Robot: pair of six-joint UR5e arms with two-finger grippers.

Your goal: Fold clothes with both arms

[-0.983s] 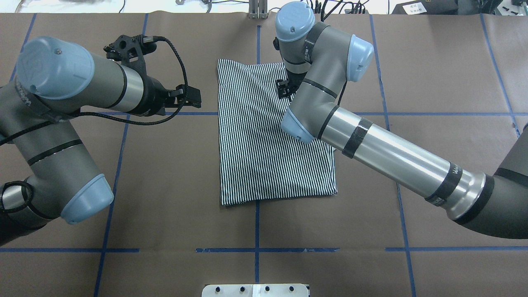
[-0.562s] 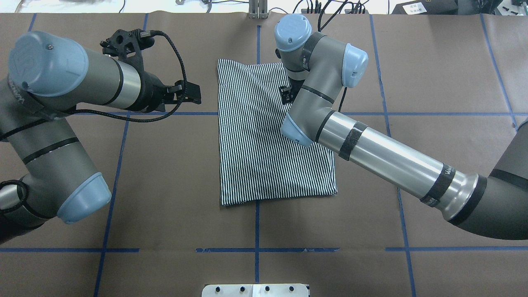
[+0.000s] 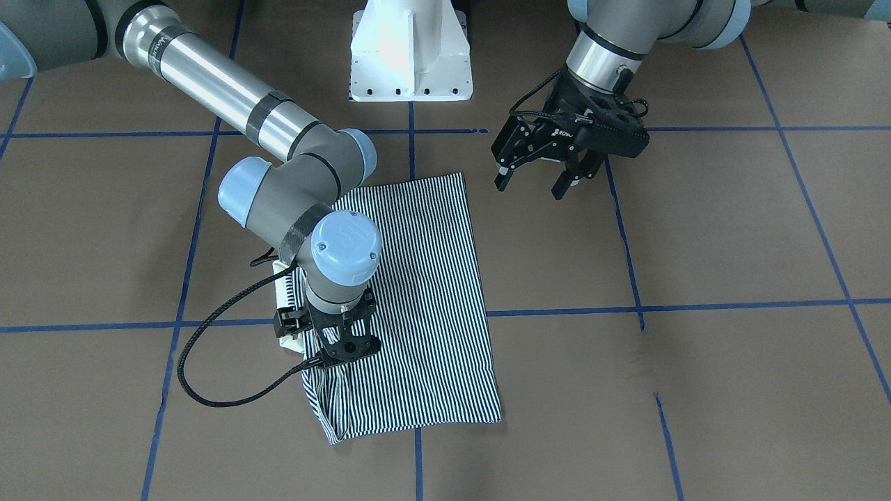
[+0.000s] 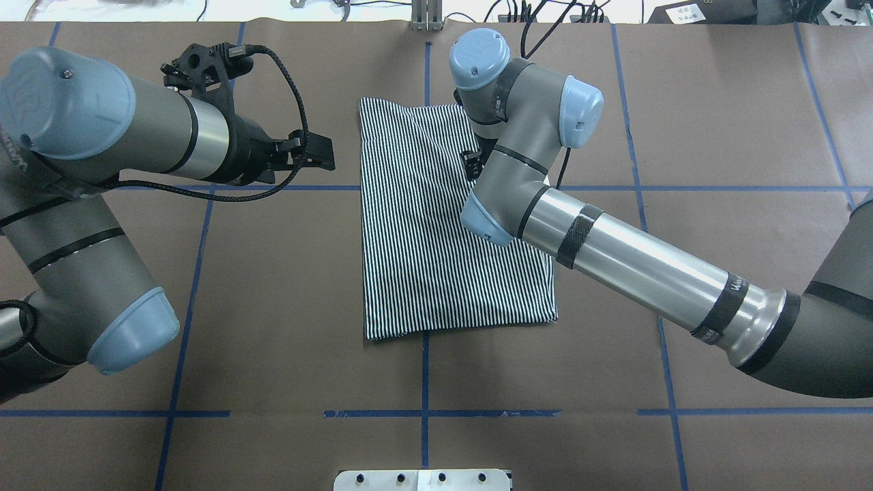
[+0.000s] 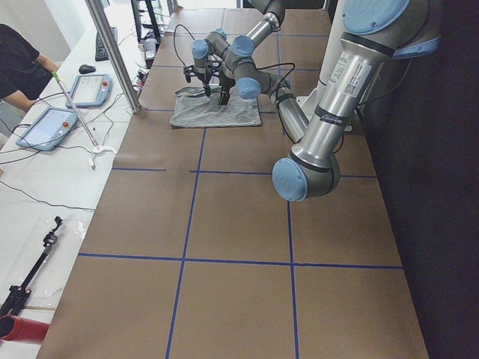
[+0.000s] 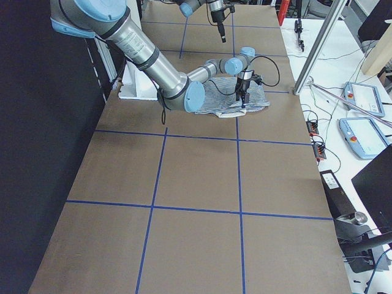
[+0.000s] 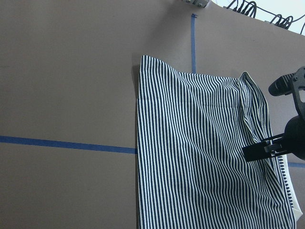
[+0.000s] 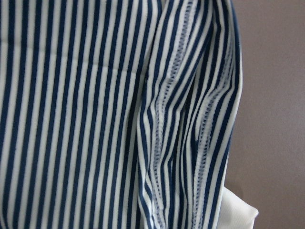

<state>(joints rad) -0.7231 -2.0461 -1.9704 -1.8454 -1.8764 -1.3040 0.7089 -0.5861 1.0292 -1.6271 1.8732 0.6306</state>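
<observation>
The striped polo shirt [image 4: 423, 225] lies folded into a flat rectangle in the middle of the table [image 4: 273, 273]. Its white collar [image 3: 282, 277] peeks out from under the edge on the robot's right. My right gripper [image 3: 339, 353] points straight down onto that edge's far end, where a hemmed flap [image 8: 190, 124] is bunched up. Its fingers are open. My left gripper [image 3: 532, 186] hovers open and empty above bare table, off the shirt's other long side [image 4: 326, 155].
The robot's white pedestal base [image 3: 411, 52] stands at the table's near edge. Blue tape lines [image 4: 423, 412] cross the brown table cover. A metal post [image 5: 112, 52], tablets and cables sit past the far edge, with a person there at the side desk.
My right arm's wrist has sunk and shifted slightly over the shirt's far right edge. My left arm has risen a little, its gripper still open. The shirt lies the same.
</observation>
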